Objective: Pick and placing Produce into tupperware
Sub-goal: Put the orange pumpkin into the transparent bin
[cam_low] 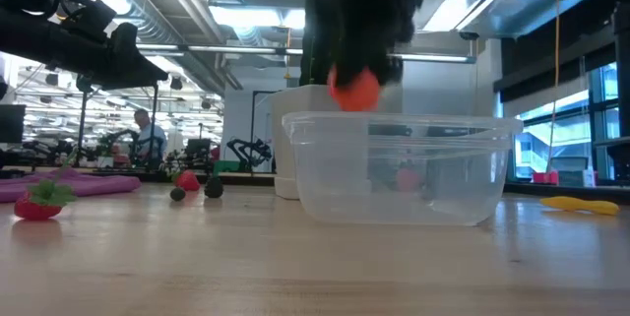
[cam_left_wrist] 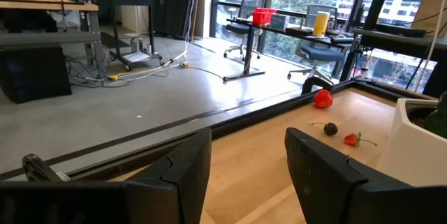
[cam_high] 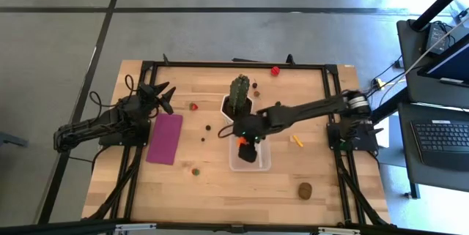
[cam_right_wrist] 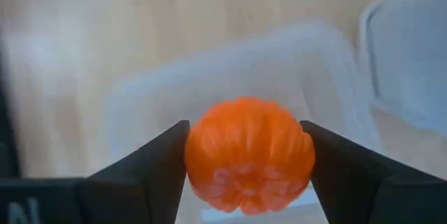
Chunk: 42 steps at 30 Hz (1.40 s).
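My right gripper [cam_high: 245, 143] hangs over the clear tupperware [cam_high: 250, 160] near the table's middle, shut on a small orange ribbed piece of produce [cam_right_wrist: 248, 155]. In the low view the orange piece [cam_low: 352, 89] hangs just above the tupperware's rim [cam_low: 399, 122]. More produce lies loose on the wood: a strawberry [cam_high: 194, 106], a red piece [cam_high: 275, 71], dark bits [cam_high: 207, 127] and a brown piece [cam_high: 305, 189]. My left gripper [cam_high: 165, 92] waits at the table's left, open and level, holding nothing. My right gripper pinches the orange piece between its two fingers, one on each of two opposite sides [cam_right_wrist: 195, 155]. The fingers come from above, slanting down. The piece is lifted clear, over the tupperware's open top.
A green cactus [cam_high: 239, 91] in a white pot [cam_high: 229, 110] stands just behind the tupperware. A flat magenta rectangle [cam_high: 165, 138] lies by my left arm. A yellow piece [cam_high: 297, 140] lies right of the tupperware. Black frame rails [cam_high: 234, 64] border the table.
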### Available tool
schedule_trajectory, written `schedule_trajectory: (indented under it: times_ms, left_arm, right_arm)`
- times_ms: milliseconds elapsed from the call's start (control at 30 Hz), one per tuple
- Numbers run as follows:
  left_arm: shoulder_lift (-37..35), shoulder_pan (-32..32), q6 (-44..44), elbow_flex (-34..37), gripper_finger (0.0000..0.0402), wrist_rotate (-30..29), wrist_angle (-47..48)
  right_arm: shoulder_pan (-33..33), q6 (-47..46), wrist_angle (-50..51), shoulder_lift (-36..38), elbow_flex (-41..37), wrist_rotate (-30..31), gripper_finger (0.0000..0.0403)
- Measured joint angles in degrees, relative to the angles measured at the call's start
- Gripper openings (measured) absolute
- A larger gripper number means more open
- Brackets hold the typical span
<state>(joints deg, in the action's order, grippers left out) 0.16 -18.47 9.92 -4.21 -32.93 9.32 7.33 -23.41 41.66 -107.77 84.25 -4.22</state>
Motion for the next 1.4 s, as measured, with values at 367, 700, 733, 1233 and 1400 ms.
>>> schedule_trajectory:
  times_ms: [367, 700, 733, 1233, 1400]
  left_arm:
    - [0.01, 0.01, 0.00, 0.00, 0.0176, 0.04, 0.04]
    - [0.01, -0.01, 0.01, 0.00, 0.0176, 0.04, 0.04]
    - [0.01, 0.00, 0.01, 0.00, 0.0176, 0.04, 0.04]
    - [0.01, 0.00, 0.01, -0.01, 0.0176, 0.04, 0.02]
    - [0.01, -0.01, 0.01, -0.01, 0.0176, 0.04, 0.02]
  right_arm:
    - [1.68, -0.28, 1.46, -6.21, 0.02, -1.81, 0.0261]
    - [3.33, -0.30, 1.58, -5.96, -0.02, -1.81, 0.0263]
    - [3.46, -0.30, 1.60, -5.96, -0.02, -1.78, 0.0263]
    - [3.59, -4.54, 2.83, -5.96, -0.07, -1.89, 0.0265]
    - [3.59, -4.84, 3.19, -5.96, -0.07, -1.89, 0.0265]
